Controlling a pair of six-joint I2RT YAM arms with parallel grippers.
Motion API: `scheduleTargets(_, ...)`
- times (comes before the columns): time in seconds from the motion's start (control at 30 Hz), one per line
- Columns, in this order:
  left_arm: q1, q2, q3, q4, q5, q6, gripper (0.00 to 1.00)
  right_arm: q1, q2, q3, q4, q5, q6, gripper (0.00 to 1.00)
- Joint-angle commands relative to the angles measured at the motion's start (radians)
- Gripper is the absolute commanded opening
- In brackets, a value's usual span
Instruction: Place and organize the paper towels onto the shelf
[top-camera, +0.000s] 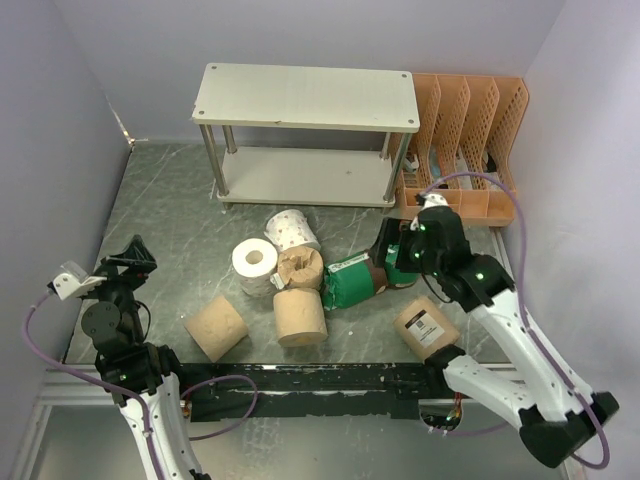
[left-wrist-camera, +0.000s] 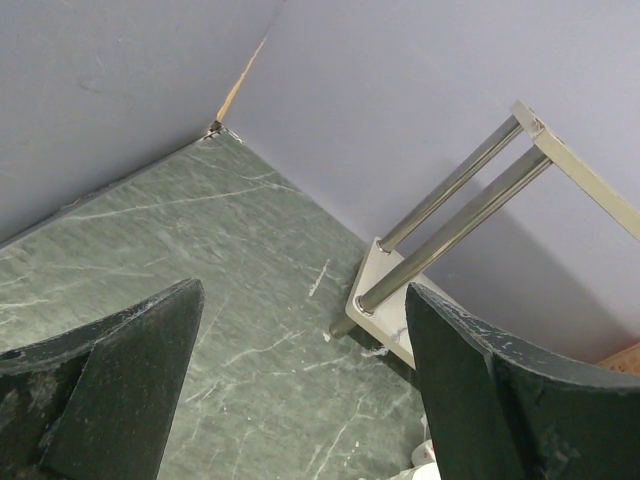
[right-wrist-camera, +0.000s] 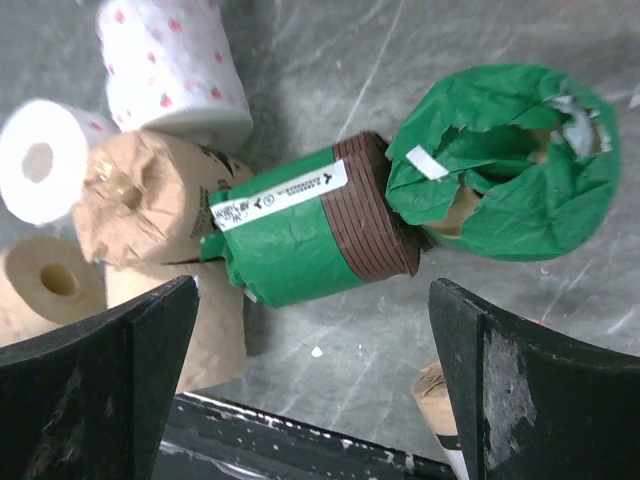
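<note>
The two-tier shelf (top-camera: 305, 95) stands at the back, both boards bare; its leg (left-wrist-camera: 450, 230) shows in the left wrist view. The rolls lie on the green table: a patterned white roll (top-camera: 292, 230), a plain white roll (top-camera: 255, 262), a crumpled tan roll (top-camera: 300, 268), two tan rolls (top-camera: 300, 317) (top-camera: 216, 328), a labelled tan roll (top-camera: 426, 328) and two green rolls (top-camera: 350, 282). My right gripper (top-camera: 392, 262) hangs open above the two green rolls (right-wrist-camera: 300, 225) (right-wrist-camera: 500, 170), holding nothing (right-wrist-camera: 312, 300). My left gripper (top-camera: 135, 258) is open and empty at the far left (left-wrist-camera: 300, 300).
An orange perforated file rack (top-camera: 465, 140) stands right of the shelf. Grey walls close the back and both sides. A black rail (top-camera: 320, 380) runs along the near edge. The left part of the table (top-camera: 170, 210) holds no rolls.
</note>
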Motion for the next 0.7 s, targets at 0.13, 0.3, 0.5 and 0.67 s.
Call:
scheduleTargets(0.13,-0.002,0.006,0.002,0.027,0.046,0.013,0.94,0.004,0.0,-0.111,0.043,-0.199,-0.002,1.0)
scheduleTargets(0.3,-0.003,0.002,0.005,0.023,0.075,0.005,0.94,0.101,-0.254,-0.343,0.442,-0.325,0.105,1.0)
scheduleTargets(0.5,-0.003,-0.02,-0.002,0.032,0.065,0.011,0.94,0.139,-0.627,-0.613,0.845,-0.399,0.327,1.0)
scheduleTargets(0.67,-0.003,-0.009,-0.002,0.034,0.069,0.008,0.94,0.161,-0.359,-0.402,0.572,-0.395,0.038,1.0)
